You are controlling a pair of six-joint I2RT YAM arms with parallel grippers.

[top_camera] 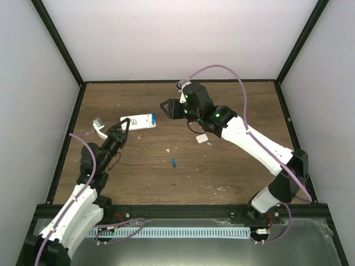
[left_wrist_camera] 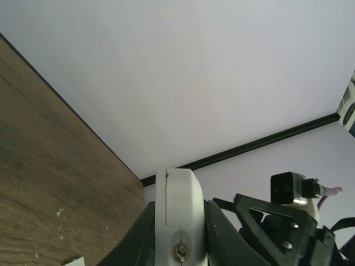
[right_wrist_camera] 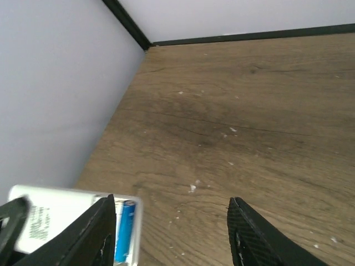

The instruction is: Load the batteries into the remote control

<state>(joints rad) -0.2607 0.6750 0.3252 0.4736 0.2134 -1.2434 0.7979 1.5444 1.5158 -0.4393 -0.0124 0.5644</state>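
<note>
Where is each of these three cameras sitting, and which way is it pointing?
Top: above and behind, looking down on the table; both arms show.
Left wrist: on the left arm, facing the far walls; its fingers clamp the remote.
Right wrist: on the right arm, facing table and left wall; its open fingers show.
Shared: all three see the remote; top and right wrist see its battery.

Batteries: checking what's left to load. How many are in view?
2. One battery sits in the end of the remote control; the other lies loose on the table, nearer the arms.
</note>
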